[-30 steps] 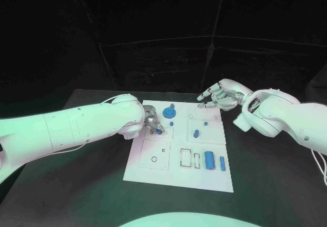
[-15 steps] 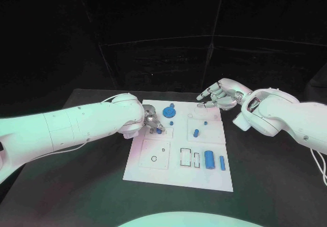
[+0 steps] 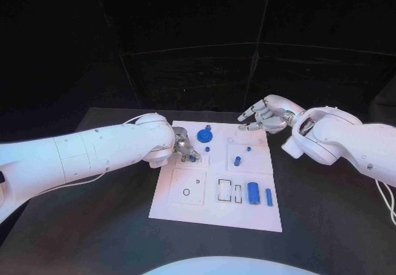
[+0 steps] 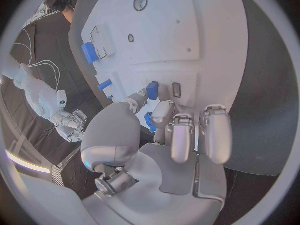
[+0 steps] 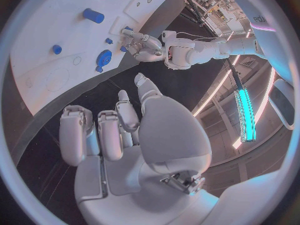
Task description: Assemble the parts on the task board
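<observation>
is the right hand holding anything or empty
Empty. The right hand hovers past the far edge of the white board, fingers loosely curled with nothing between them; its wrist view shows a bare palm.

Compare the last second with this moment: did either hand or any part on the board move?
Nothing visibly changed. The left hand keeps its fingers on a small blue part at the board's left side, the right hand stays raised beyond the far right corner, holding nothing, and the other parts lie as they did.
</observation>
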